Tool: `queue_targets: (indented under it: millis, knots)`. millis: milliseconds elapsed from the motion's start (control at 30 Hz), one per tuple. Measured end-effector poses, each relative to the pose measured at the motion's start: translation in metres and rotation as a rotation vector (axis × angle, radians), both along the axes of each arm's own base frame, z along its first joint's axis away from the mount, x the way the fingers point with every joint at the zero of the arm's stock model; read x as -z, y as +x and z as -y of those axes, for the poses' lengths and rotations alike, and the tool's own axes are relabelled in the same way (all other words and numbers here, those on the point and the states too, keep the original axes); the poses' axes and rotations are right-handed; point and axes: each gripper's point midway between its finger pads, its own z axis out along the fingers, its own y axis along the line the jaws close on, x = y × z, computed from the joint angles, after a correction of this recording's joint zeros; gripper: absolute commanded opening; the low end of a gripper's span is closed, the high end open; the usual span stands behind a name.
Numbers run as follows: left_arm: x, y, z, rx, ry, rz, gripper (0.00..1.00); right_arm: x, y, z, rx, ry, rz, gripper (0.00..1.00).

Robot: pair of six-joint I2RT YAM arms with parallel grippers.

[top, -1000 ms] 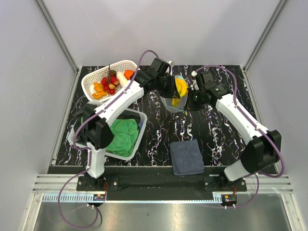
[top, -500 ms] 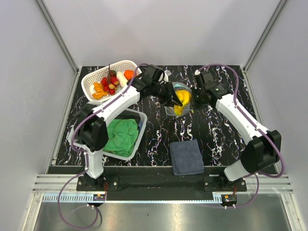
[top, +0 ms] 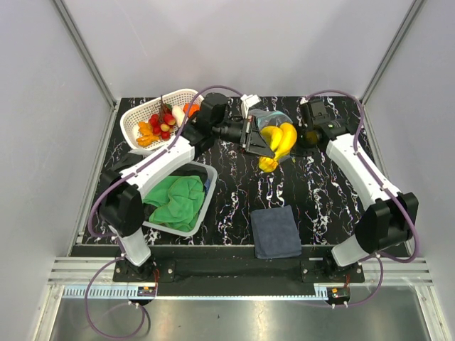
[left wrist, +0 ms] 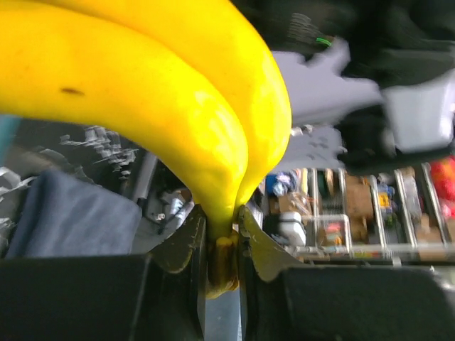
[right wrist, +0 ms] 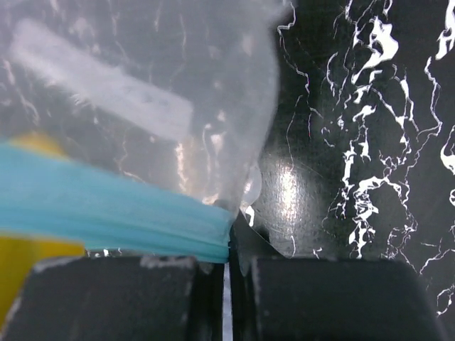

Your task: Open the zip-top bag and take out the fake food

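My left claw is clamped on the stem of the yellow banana bunch, held above the table to the right of the white basket. Farther right of that basket, my right claw pinches the teal zip strip of the zip-top bag, just beside the bananas. Other fake food lies in the basket.

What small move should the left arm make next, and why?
Probably draw the yellow plastic banana bunch away from the transparent zip-top bag: the left tool is shut on its stem, while the right tool pinches the bag's teal strip, anchoring it.
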Motion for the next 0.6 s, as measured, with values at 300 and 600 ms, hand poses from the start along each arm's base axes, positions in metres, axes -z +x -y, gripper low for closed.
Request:
queue_targets:
  millis: [300,600]
  knots:
    - [-0.088,-0.048,-0.014,0.246,-0.37,0.119,0.0,-0.02,0.027,0.013,0.089,-0.042,0.032,0.0]
    - [-0.11,0.028,-0.043,0.009,-0.363,0.293,0.0,-0.009,0.025,0.053,0.194,-0.171,-0.008,0.16]
